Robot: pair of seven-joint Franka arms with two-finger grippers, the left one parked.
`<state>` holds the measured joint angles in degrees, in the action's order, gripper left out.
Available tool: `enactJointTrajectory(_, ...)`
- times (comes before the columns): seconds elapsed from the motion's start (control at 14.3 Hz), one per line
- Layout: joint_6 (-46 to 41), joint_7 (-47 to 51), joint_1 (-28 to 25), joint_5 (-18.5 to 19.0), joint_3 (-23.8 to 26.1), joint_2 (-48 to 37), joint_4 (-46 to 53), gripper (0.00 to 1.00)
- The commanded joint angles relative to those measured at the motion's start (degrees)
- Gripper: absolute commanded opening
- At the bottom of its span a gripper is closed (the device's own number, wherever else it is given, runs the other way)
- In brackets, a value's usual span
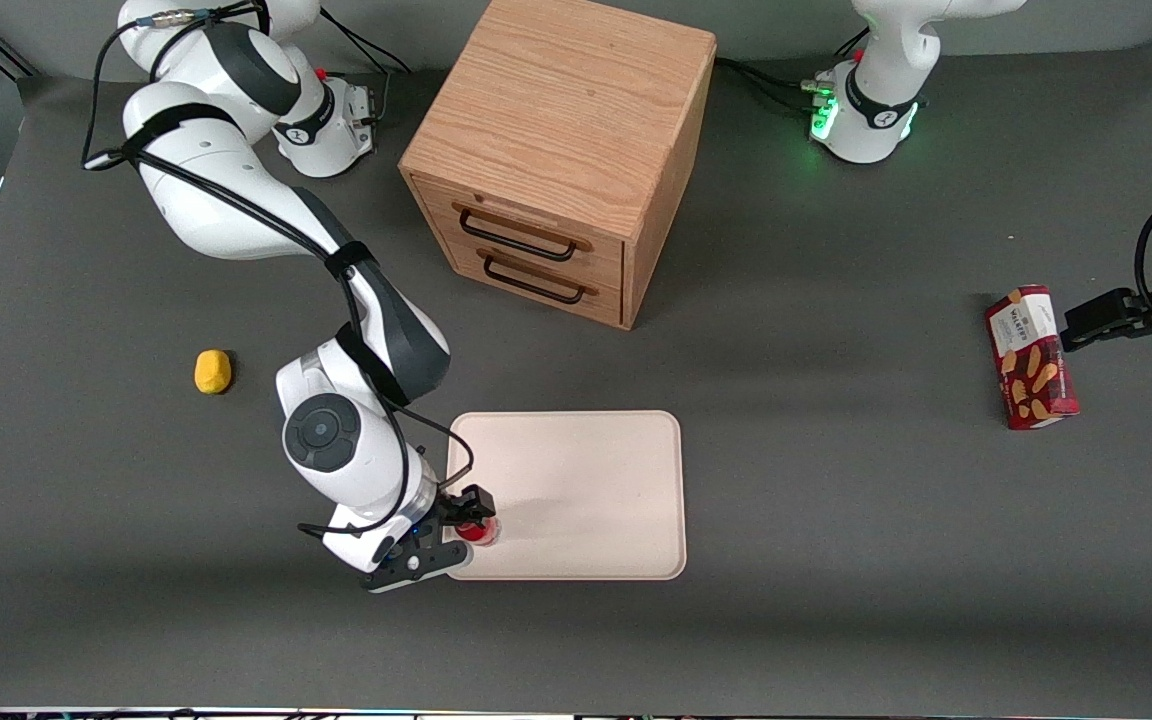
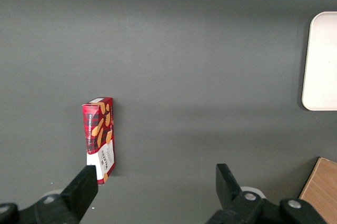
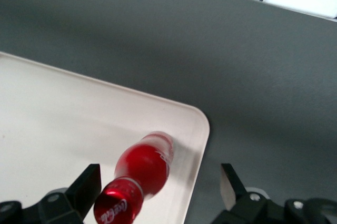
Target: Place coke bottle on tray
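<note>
Coke bottle (image 3: 145, 167) standing on the tray (image 1: 596, 470) at its corner nearest the working arm, lower centre-left of the front view; gripper (image 1: 469, 520) above it, fingers spread wide, not touching the bottle; wooden drawer cabinet (image 1: 561, 150) at upper centre; yellow object (image 1: 213, 371) at left; red snack box (image 1: 1031, 357) at right.

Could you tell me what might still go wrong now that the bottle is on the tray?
The bottle stands close to the tray's corner rim, so a small knock could push it off onto the table. The gripper is open, but one of its fingers sits right beside the cap; a sideways or tilted retreat could catch it. The bottle is slim and upright, so it may topple and roll.
</note>
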<state>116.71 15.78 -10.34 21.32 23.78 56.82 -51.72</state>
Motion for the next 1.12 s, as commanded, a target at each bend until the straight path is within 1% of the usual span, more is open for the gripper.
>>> enactJointTrajectory(0.0,-6.55,1.80,1.55,-3.11,0.40,-6.09,-1.71,1.00)
enactJointTrajectory(0.14,-13.41,1.71,3.39,-6.97,-0.13,-12.05,-4.68,1.00)
enactJointTrajectory(0.21,-14.14,1.27,4.96,-8.91,-0.83,-16.44,-8.71,1.00)
enactJointTrajectory(0.28,-13.88,1.10,5.76,-11.88,-3.62,-22.05,-14.84,1.00)
enactJointTrajectory(0.42,-13.09,0.40,5.60,-21.71,-12.04,-33.48,-26.18,1.00)
enactJointTrajectory(0.49,-13.27,-1.44,5.59,-24.37,-14.61,-38.32,-31.11,1.00)
enactJointTrajectory(0.56,-13.44,-3.54,5.68,-25.35,-16.72,-43.06,-36.20,1.00)
enactJointTrajectory(0.7,-13.70,-4.27,5.59,-26.93,-22.08,-52.90,-46.14,1.00)
enactJointTrajectory(0.84,-14.14,-5.31,5.59,-27.21,-26.04,-61.61,-54.32,1.00)
enactJointTrajectory(0.91,-15.36,-7.24,5.59,-27.03,-27.45,-64.61,-56.28,1.00)
enactJointTrajectory(1.05,-21.15,-8.05,5.68,-25.55,-29.04,-66.84,-56.03,1.00)
